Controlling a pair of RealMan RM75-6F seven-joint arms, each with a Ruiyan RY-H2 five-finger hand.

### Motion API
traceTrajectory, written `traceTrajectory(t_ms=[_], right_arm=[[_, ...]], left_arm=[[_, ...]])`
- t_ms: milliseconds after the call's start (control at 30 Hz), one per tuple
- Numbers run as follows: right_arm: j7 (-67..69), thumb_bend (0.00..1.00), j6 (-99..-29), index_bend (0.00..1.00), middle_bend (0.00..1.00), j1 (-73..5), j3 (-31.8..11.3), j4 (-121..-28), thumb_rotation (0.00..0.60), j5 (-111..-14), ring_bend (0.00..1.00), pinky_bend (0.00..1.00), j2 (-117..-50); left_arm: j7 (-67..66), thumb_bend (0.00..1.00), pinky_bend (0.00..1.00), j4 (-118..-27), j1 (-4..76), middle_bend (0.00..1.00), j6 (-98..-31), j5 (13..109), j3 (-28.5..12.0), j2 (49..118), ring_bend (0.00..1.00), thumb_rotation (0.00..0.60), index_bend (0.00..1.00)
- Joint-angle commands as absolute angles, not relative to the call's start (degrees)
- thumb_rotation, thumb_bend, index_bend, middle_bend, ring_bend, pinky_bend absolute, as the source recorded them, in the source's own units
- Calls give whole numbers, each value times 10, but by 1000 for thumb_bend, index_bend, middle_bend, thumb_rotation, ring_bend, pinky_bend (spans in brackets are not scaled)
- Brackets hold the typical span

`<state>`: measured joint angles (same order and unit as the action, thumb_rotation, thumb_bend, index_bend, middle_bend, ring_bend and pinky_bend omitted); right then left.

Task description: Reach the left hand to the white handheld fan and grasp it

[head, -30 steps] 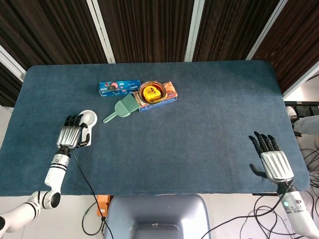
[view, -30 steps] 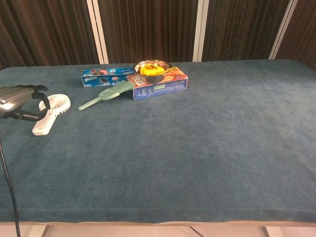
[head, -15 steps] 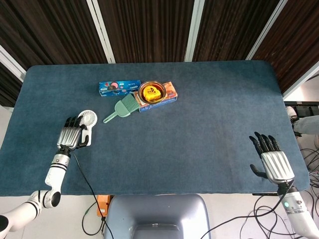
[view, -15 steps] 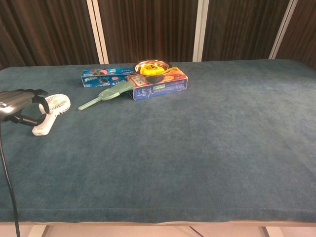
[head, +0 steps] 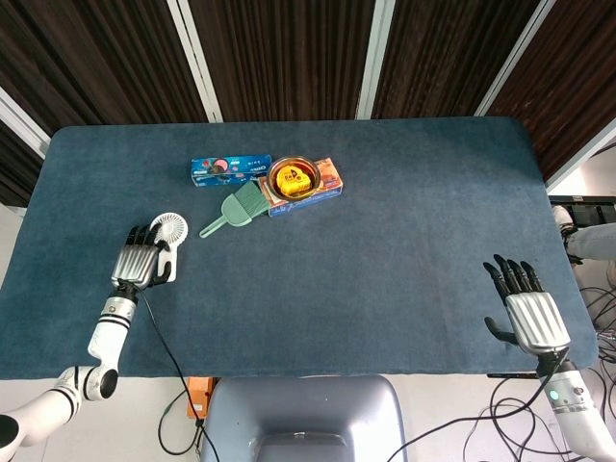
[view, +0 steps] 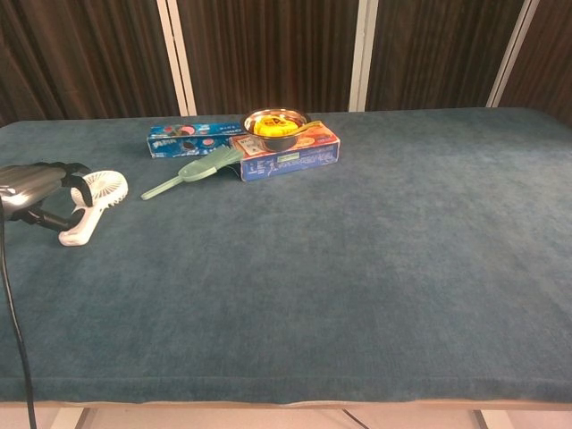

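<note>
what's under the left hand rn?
Just the table: the white fan's handle is beside the left hand, its round head poking out beyond the fingers. Whether the fingers have closed on it isn't visible.

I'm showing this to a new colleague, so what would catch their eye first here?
Probably the bright yellow thing in the metal bowl on the orange and blue box at the table's far middle. Next, the left hand beside the white handheld fan near the left edge.

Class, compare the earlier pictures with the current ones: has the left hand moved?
Yes. In the head view the left hand has edged slightly right, toward the white handheld fan, whose round head stays put beside the green brush.
</note>
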<state>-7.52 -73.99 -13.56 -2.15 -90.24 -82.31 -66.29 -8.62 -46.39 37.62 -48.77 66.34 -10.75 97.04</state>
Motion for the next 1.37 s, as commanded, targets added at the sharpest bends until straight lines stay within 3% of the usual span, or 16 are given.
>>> traceTrajectory(t_ms=[33,267,467,600,700,767,867,967,1100,1367], right_arm=[[-76,227,-739,0,0,-136,-22,-903,600,-822,0,0,-663],[-77,228,-737,0,0,-135,-23,-904,600,-821,0,0,-662],[-77,227,-736,0,0,-134,-24,-905,600,-820,0,0,-661],[-79,228,-735,0,0,-134,-22,-907,600,-822,0,0,-661],[-80,227,-743,0,0,-130,-19,-913,600,-830,0,0,-659],[-82,227,-749,0,0,-127,-17,-916,600,-835,0,0,-657],[-98,228,-761,0,0,-117,-11,-920,600,-839,0,0,-658],[-127,227,-773,0,0,-105,-4,-927,600,-840,0,0,-665],[-148,227,-783,0,0,-94,4,-928,600,-843,0,0,-681],[-151,227,-792,0,0,-87,5,-926,600,-850,0,0,-685]], left_arm=[[-85,541,48,-462,377,43,-487,666,-106,972,0,419,388],[-87,542,48,-463,378,43,-488,667,-108,970,0,452,388],[-62,548,48,-510,373,47,-554,696,-120,943,0,506,360],[-38,551,48,-623,351,62,-689,762,-135,874,0,507,337],[-73,547,48,-771,295,62,-731,780,-102,777,0,517,328],[-95,530,48,-831,261,62,-742,772,-78,735,0,565,260],[-127,386,48,-897,184,58,-804,777,-26,690,0,600,40],[-84,264,48,-912,108,35,-864,783,19,684,0,600,0],[-14,213,48,-873,63,27,-895,815,46,694,0,600,0],[26,186,48,-848,48,11,-944,878,39,695,0,600,0]])
